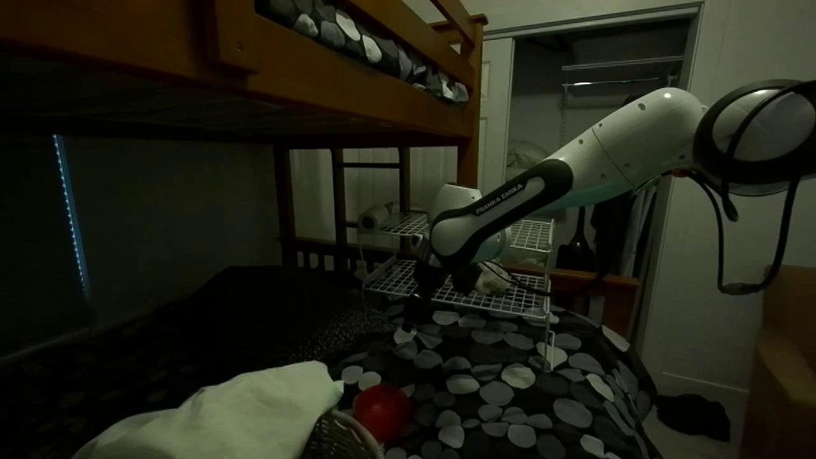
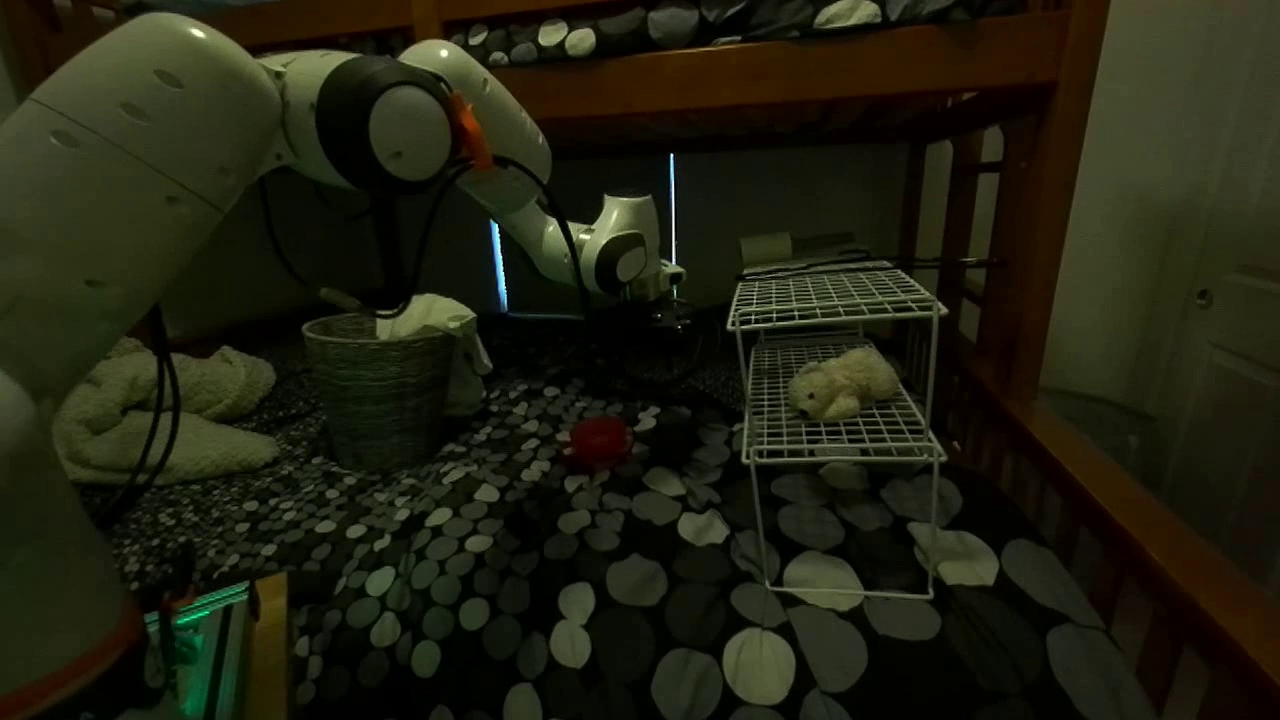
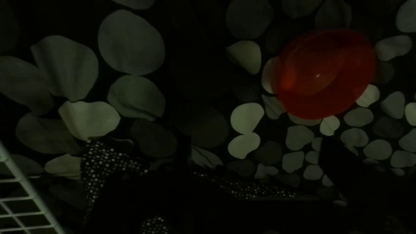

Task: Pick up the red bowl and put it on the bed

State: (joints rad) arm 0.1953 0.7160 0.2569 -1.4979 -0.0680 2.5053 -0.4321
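Observation:
The red bowl (image 1: pixel 382 413) lies on the dotted cover of the lower bed (image 1: pixel 519 376), just beside the basket. It also shows on the bed in an exterior view (image 2: pixel 600 441) and at the upper right of the wrist view (image 3: pixel 326 74). My gripper (image 3: pixel 255 148) is open and empty, its two dark fingers wide apart with only bedding between them. It hangs above the bed, apart from the bowl, near the wire rack. In an exterior view the gripper (image 2: pixel 655 345) is dark and its fingers are hard to make out.
A white wire rack (image 2: pixel 840 445) stands on the bed with a plush toy (image 2: pixel 845 385) on its lower shelf. A woven basket (image 2: pixel 380 400) with a white cloth (image 1: pixel 255 414) stands near the bowl. The upper bunk's wooden rail (image 2: pixel 800 80) runs overhead.

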